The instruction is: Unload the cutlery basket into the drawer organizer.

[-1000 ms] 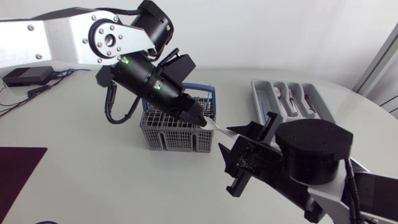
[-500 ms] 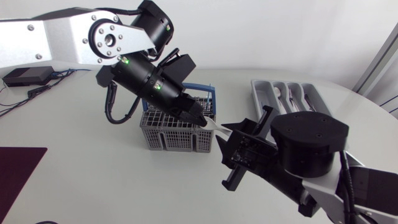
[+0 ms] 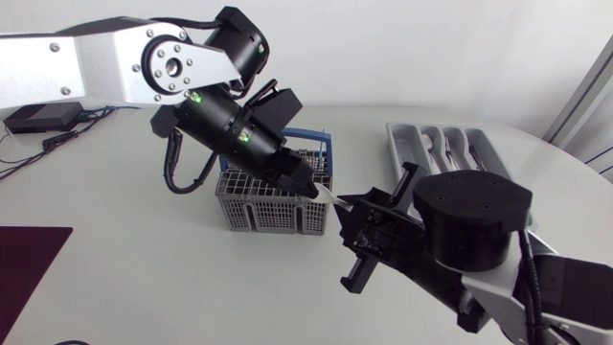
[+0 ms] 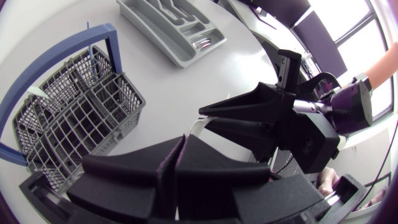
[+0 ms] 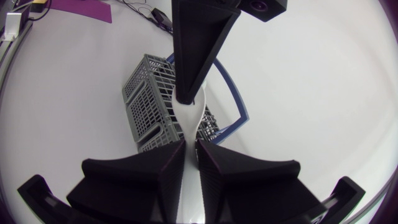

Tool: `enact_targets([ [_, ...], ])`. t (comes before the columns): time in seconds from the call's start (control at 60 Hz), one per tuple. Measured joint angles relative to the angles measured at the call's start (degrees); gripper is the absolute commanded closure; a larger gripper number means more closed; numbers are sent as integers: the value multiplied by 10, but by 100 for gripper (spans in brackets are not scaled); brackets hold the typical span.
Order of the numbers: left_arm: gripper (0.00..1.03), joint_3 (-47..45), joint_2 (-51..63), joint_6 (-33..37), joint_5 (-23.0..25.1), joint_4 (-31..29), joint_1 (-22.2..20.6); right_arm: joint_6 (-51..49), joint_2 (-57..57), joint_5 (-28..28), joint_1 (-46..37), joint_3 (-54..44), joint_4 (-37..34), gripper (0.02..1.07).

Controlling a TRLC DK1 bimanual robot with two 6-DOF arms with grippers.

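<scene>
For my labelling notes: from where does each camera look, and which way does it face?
Head view: fixed above the table, looking down; both arms, the left end effector and the right end effector show.
Left wrist view: on the left arm, facing the right end effector and the drawer organizer; its own end effector shows.
Right wrist view: on the right arm, facing the cutlery basket; its own end effector grips the white utensil.
Shared: every view shows the cutlery basket.

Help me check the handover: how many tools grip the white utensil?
2. The left tool holds the white utensil by the basket; the right tool is shut on its other end.
</scene>
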Motion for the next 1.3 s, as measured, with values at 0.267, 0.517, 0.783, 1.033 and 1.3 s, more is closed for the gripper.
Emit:
enact_targets([
  [0.267, 83, 0, 0, 0, -1, 2, -6, -4, 0, 0, 0, 2, -5, 96],
  [0.517, 72, 0, 0, -5, 0, 3, -11, -4, 0, -1, 0, 2, -10, 97],
  [0.783, 72, -2, 0, -15, 0, 2, -15, -4, 0, 0, 0, 2, -16, 101],
  [1.033, 41, -3, -14, -20, 1, 5, -16, -4, -11, -1, 0, 0, -25, 101],
  [1.3, 10, 26, -55, -32, 1, 22, 12, -4, -74, -77, -35, -20, -116, 101],
])
